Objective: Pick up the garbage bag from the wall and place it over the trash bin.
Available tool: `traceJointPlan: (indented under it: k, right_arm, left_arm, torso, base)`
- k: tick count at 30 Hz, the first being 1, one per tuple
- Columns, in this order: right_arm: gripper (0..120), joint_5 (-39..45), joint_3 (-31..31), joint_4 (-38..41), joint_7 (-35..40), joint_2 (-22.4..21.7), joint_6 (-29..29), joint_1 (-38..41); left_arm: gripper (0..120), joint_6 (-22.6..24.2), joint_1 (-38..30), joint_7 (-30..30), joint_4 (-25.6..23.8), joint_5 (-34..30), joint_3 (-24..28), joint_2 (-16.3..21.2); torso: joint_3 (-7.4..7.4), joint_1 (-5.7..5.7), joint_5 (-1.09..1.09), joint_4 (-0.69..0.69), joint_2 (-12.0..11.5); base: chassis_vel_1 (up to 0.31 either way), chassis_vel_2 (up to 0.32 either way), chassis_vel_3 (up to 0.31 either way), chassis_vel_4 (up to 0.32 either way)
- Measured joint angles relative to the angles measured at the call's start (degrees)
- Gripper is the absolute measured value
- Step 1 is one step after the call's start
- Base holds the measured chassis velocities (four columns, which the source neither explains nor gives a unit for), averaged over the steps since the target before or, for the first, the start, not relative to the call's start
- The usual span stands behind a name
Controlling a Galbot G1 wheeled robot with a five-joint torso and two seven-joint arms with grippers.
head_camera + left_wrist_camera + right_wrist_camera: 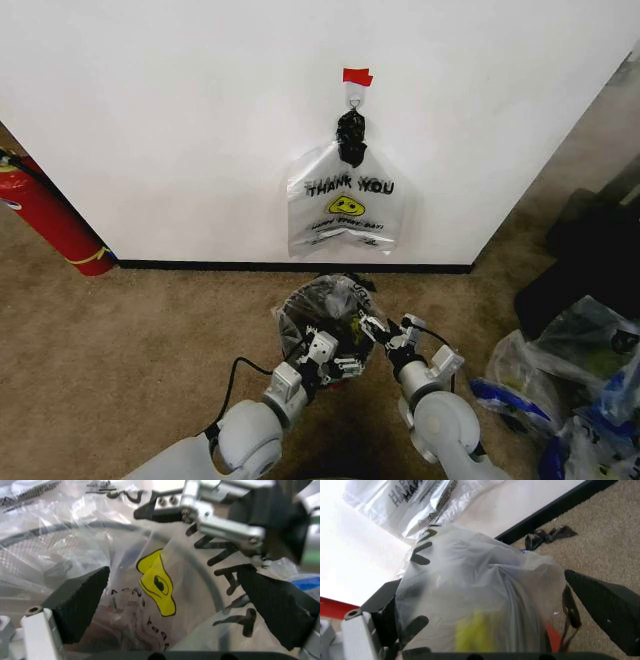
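While the red fire extinguisher (52, 222) is standing at the frame's left, the left gripper (333, 362), fingers spread, is flanking the thin translucent garbage bag (322, 306) draped over the small round black trash bin (290, 326) at lower centre. Right of it, the right gripper (385, 333), fingers also spread, is straddling the film; pulling unevenly risks tearing it or tipping the bin.

Both arms reach forward and down from the shoulders, forearms angling inward so the wrists nearly meet low in front of the body. The left gripper (335, 352) sits at the inner left, its dark fingers (80, 603) spread wide apart. The right gripper (385, 335) is close beside it, almost touching, its black fingers (612, 611) likewise held well apart.
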Motion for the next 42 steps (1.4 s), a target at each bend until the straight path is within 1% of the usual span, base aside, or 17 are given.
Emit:
traceJointPlan:
  k: [9,19,21,23,24,25,27,28,31,33,34,35,38,39,40,41,42]
  right_arm:
    - [100,0.42,-0.47,0.38,-1.01,0.11,-0.36,-1.17]
    - [100,2.18,-0.62,2.60,-2.27,-0.55,-0.32,-1.97]
    - [100,2.08,-0.56,2.95,-2.58,-0.73,-0.12,-2.14]
    - [100,1.39,-0.33,3.37,-3.02,-0.93,0.31,-2.27]
    - [100,0.13,0.10,3.95,-3.83,-1.32,1.21,-2.46]
    - [100,0.13,0.10,3.95,-3.83,-1.32,1.21,-2.46]
    - [100,-1.34,0.98,5.20,-4.55,-1.99,2.25,-2.72]
    - [100,-1.88,1.62,6.28,-4.67,-2.45,2.62,-2.91]
    - [100,-4.86,2.98,8.47,-4.76,-3.25,4.31,-3.55]
    - [100,-5.66,3.16,8.78,-4.74,-3.32,4.72,-3.68]
    - [100,-10.16,3.97,9.85,-4.46,-3.56,7.45,-4.37]
    - [100,-13.04,4.42,10.22,-4.12,-3.57,9.35,-4.77]
    - [100,-20.48,6.09,11.71,-3.04,-3.57,14.26,-6.69]
    - [100,-20.48,6.09,11.71,-3.04,-3.57,14.26,-6.69]
    - [100,-22.01,6.56,12.04,-2.88,-3.54,15.49,-7.32]
    - [100,-25.46,7.79,12.98,-2.61,-3.41,17.75,-8.90]
    - [100,-27.62,8.68,13.79,-2.53,-3.30,19.05,-10.17]
  left_arm:
    - [100,0.46,-0.76,-0.88,1.81,-0.59,0.51,-1.91]
    - [100,0.90,-0.89,-1.47,2.34,-1.81,0.31,-2.36]
    - [100,0.87,-0.79,-1.58,1.69,-1.86,-0.27,-2.01]
    - [100,0.80,-0.50,-1.58,0.04,-2.45,-1.28,-1.08]
    - [100,0.75,-0.10,-1.40,-1.53,-3.21,-2.54,0.05]
    - [100,0.75,-0.10,-1.40,-1.53,-3.21,-2.54,0.05]
    - [100,0.64,0.87,-0.95,-3.81,-4.76,-5.00,1.61]
    - [100,0.44,1.78,-0.44,-5.38,-5.98,-7.07,2.41]
    - [100,-0.02,4.26,0.18,-9.05,-8.85,-11.66,3.32]
    - [100,-0.11,4.80,0.21,-9.66,-9.34,-12.49,3.33]
    - [100,-1.35,7.82,0.26,-12.06,-10.76,-16.84,3.01]
    - [100,-2.52,9.64,0.19,-12.96,-11.00,-19.25,2.53]
    - [100,-7.15,15.18,0.13,-14.30,-8.72,-26.26,0.92]
    - [100,-7.15,15.18,0.13,-14.30,-8.72,-26.26,0.92]
    - [100,-8.37,16.16,0.26,-14.30,-7.56,-27.69,0.57]
    - [100,-10.71,17.95,0.67,-14.22,-5.17,-30.92,-0.16]
    - [100,-12.07,19.03,0.97,-14.00,-3.64,-33.28,-0.77]
  torso:
    - [0.00,0.00,0.01,0.00,0.00]
    - [0.00,-0.01,0.00,0.00,0.00]
    - [0.00,-0.01,0.00,0.00,0.00]
    - [0.00,-0.01,0.00,0.00,0.00]
    - [0.00,-0.01,0.00,0.00,0.00]
    - [0.00,-0.01,0.00,0.00,0.00]
    - [0.00,-0.01,0.01,0.00,0.00]
    - [0.00,-0.01,0.00,0.00,0.00]
    - [0.00,-0.01,0.00,-0.01,0.00]
    - [0.00,-0.01,0.00,-0.01,0.00]
    - [0.00,-0.01,0.00,0.00,0.00]
    - [0.00,-0.01,0.01,0.00,0.00]
    - [-0.01,-0.01,0.02,0.02,0.00]
    - [-0.01,-0.01,0.02,0.02,0.00]
    - [-0.01,-0.01,0.01,0.03,0.00]
    - [0.00,-0.01,-0.02,0.00,0.00]
    - [-0.01,-0.01,0.00,-0.02,0.00]
  base:
    - [0.000,0.000,0.000,0.000]
    - [0.000,0.000,0.000,0.000]
    - [0.000,0.000,0.000,0.000]
    - [0.000,0.000,0.000,0.000]
    - [0.000,0.000,0.000,0.000]
    - [0.000,0.000,0.000,0.000]
    - [0.000,0.000,0.000,0.000]
    - [0.000,0.000,0.000,0.000]
    - [0.000,0.000,0.000,0.000]
    - [0.000,0.000,0.000,0.000]
    - [0.000,0.000,0.000,0.000]
    - [0.000,0.000,0.000,0.000]
    - [0.000,0.000,0.000,0.000]
    - [0.000,0.000,0.000,0.000]
    - [0.000,0.000,0.000,0.000]
    - [0.000,0.000,0.000,0.000]
    - [0.000,0.000,0.000,0.000]
